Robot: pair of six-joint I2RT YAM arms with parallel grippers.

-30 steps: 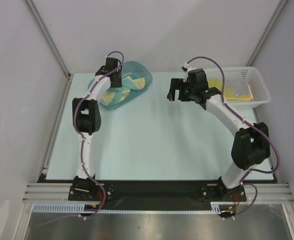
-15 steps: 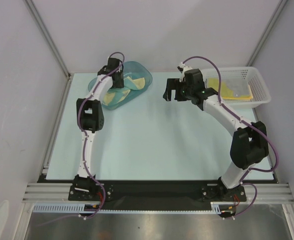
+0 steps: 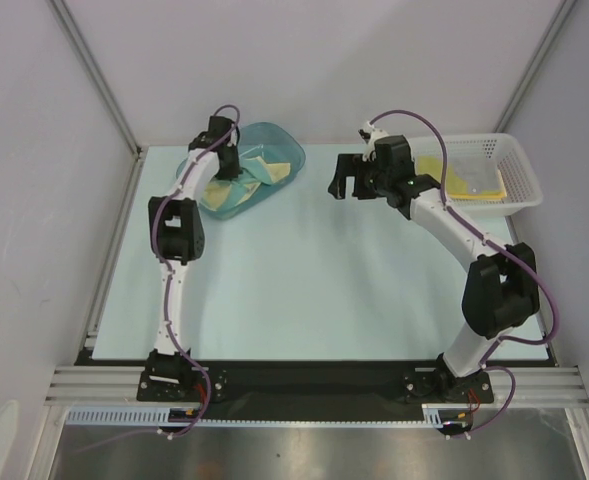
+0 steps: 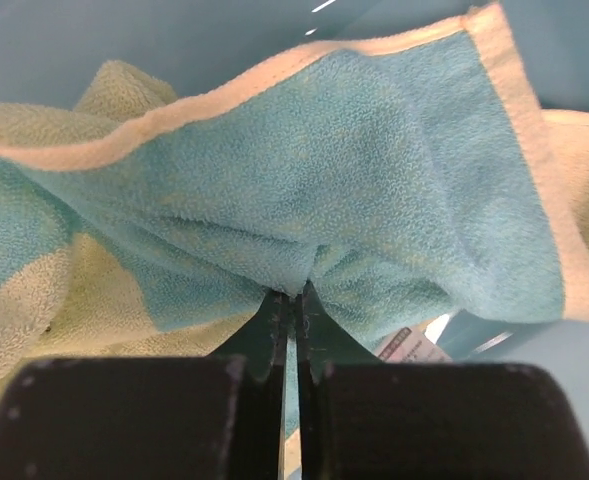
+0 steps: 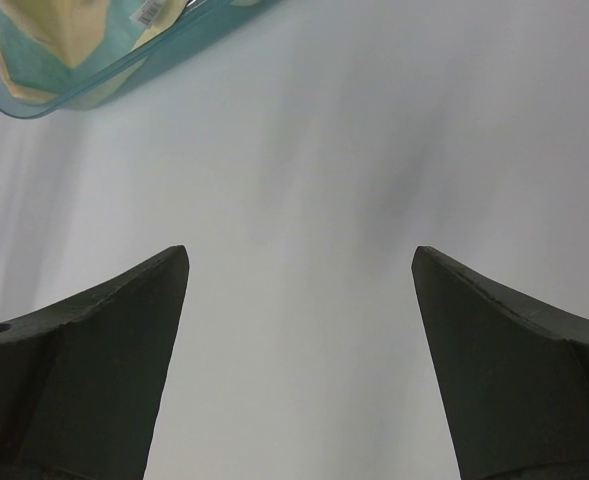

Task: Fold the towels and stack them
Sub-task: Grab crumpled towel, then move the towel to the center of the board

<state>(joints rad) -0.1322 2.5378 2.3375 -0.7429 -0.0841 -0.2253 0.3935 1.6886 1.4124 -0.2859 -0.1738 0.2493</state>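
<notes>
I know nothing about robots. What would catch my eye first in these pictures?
The left gripper is pinched shut on a teal-and-cream towel inside the teal tub at the far left of the table. The right gripper hangs wide open over bare tabletop, beside a white mesh basket holding yellow towels at the far right.

Teal towel (image 4: 354,190) between shut jaws

towel (image 4: 374,200) fuzzy terry cloth; tub (image 3: 274,131) glossy translucent plastic
</notes>
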